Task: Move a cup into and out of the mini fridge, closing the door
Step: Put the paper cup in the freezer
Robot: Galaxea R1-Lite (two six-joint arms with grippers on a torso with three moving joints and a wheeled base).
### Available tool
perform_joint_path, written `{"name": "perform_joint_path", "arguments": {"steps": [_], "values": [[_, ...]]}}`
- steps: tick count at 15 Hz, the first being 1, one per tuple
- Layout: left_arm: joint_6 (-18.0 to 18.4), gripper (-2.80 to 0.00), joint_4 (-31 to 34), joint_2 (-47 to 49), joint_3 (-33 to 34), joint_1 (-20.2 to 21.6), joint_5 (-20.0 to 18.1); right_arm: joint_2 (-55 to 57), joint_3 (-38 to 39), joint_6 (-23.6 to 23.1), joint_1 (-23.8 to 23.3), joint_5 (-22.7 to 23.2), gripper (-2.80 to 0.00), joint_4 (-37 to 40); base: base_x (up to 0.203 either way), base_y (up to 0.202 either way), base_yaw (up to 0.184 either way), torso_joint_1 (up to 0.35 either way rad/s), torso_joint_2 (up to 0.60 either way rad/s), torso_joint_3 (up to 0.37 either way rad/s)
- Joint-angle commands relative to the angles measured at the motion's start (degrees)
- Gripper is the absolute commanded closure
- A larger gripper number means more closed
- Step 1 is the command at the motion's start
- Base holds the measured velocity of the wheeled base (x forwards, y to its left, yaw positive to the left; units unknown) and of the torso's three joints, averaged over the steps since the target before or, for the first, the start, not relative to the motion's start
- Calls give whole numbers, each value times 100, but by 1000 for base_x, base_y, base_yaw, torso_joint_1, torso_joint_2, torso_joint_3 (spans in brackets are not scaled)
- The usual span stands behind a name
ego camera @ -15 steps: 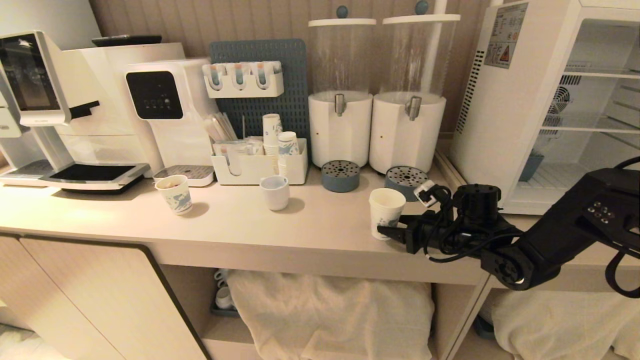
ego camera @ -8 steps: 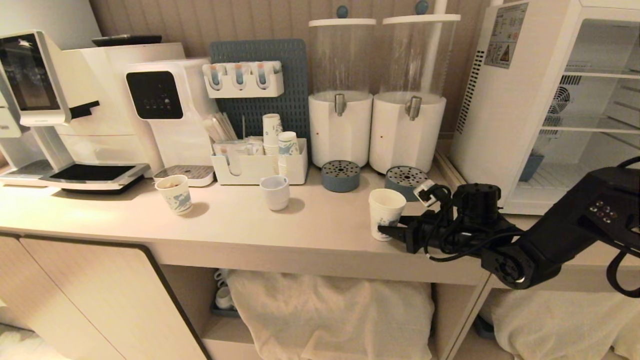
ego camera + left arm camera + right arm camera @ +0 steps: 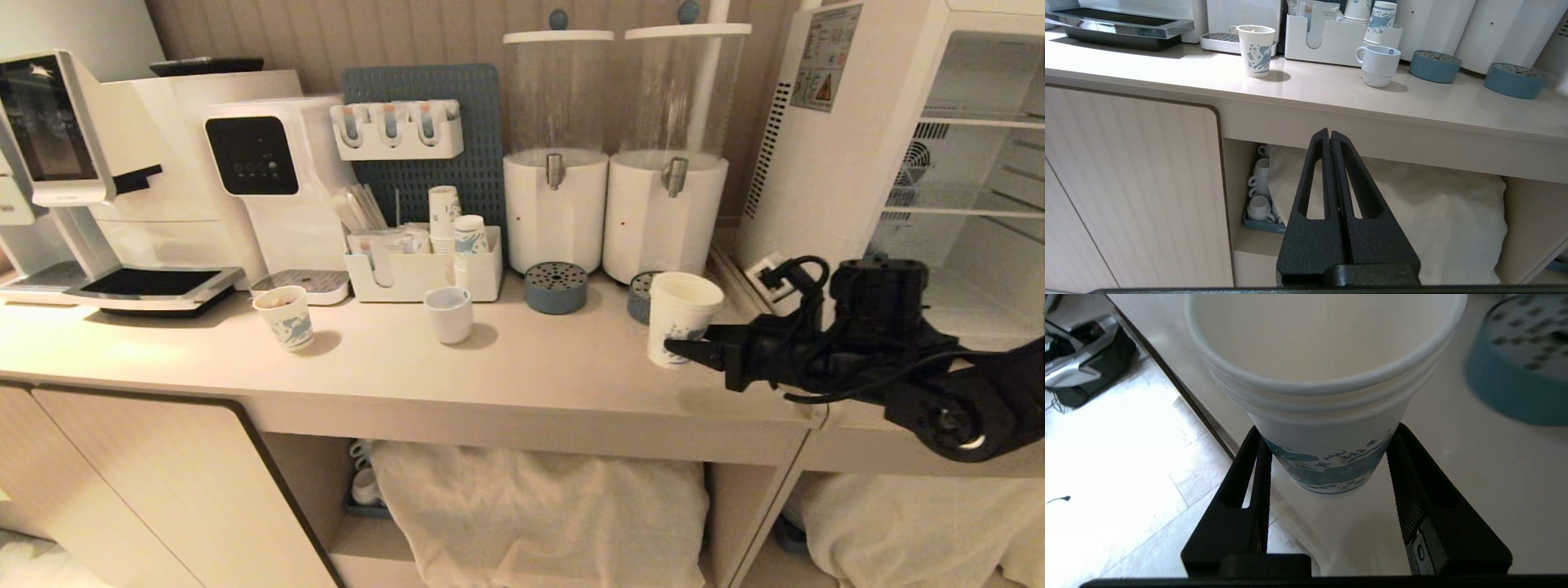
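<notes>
Cup lifted clear of the desk, on its way to the open fridge

Behind the long pale desk (image 3: 506,367) stands a ribbed wall with a row of drink machines, two tall dispensers (image 3: 612,155) and a white organiser of stacked paper cups (image 3: 424,269). At the right end is the mini fridge (image 3: 824,163), and its inside with the wire shelves is open to view; the door itself is not visible in any view, so I judge it is swung wide open to let the cup enter.

The right gripper (image 3: 682,347) reaches level from the right side, and its jaws are clenched on the lower part of the cup (image 3: 679,314). In the right wrist view the two black fingers (image 3: 1404,490) press on both sides of the blue pattern near the base of the cup (image 3: 1327,416), while the wide rim stays free above them. I think the low grip is chosen because the cup is narrower there, and the level approach keeps the cup upright. The cup hangs a little above the desk, in front of the right blue drip tray (image 3: 641,296) and near the fridge, but it is not inside yet.

The left gripper (image 3: 1329,136) waits low in front of the cabinet below the desk, jaws pressed together and empty; it has no part in this step.

A shorter printed cup (image 3: 284,317) and a plain white cup (image 3: 449,314) stand further left, well apart from the work. For the next move I would expect that the arm must carry the cup sideways to the right without tilting, and must avoid the fridge frame.
</notes>
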Motion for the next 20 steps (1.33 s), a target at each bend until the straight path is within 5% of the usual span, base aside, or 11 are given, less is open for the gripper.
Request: {"name": "perform_joint_path", "arguments": {"steps": [1, 6, 12, 16, 20], "values": [[-7, 0, -10, -19, 229, -2, 0, -1056, 343, -3, -221, 39, 0, 54, 0, 0, 0, 0, 0, 0], [-60, 0, -10, -19, 229, -4, 0, -3254, 1121, 7, -1131, 144, 0, 1048, 0, 0, 0, 0, 0, 0], [-113, 0, -10, -19, 229, -3, 0, -5732, 1514, 499, -2883, 1017, 0, 2992, 0, 0, 0, 0, 0, 0], [-122, 0, -18, -19, 229, -6, 0, -6855, 1279, 533, -3045, 2086, 0, 4919, 0, 0, 0, 0, 0, 0], [-108, 0, -15, -19, 229, -3, 0, -7639, 732, 562, -2841, 2496, 0, 6298, 0, 0, 0, 0, 0, 0]]}}
